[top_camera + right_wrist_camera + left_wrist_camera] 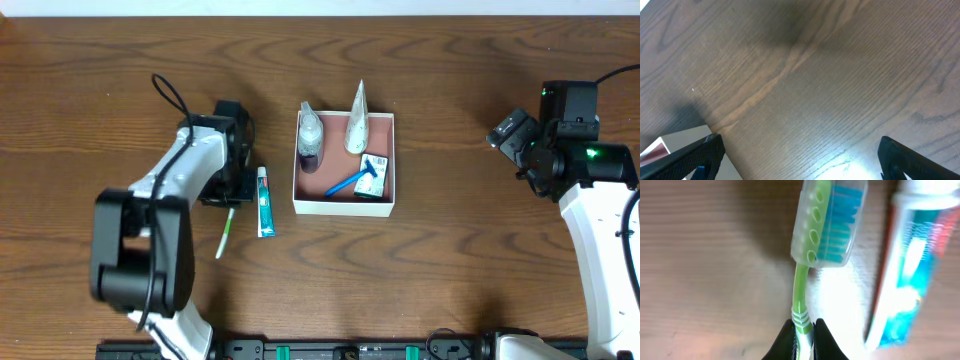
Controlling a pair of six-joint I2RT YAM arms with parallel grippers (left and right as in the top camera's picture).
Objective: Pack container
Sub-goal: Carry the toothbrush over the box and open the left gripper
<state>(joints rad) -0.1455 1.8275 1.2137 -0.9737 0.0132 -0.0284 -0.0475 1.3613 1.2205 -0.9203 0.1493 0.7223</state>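
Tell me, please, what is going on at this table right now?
The left gripper is shut on the handle of a green toothbrush, next to a toothpaste tube lying on the table left of the container. The container holds a small bottle, a white pointed tube, a blue razor and a green-and-white packet. The right gripper is open over bare wood to the right, holding nothing.

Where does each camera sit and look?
Overhead: above the wooden table, looking straight down at the square white cardboard box, both arms showing.
Left wrist: on the left gripper, looking down at the green toothbrush its fingers pinch.
Right wrist: on the open right gripper, facing mostly bare wood, both fingers showing.
Shared: overhead and left wrist both show toothbrush and white-and-blue toothpaste tube.
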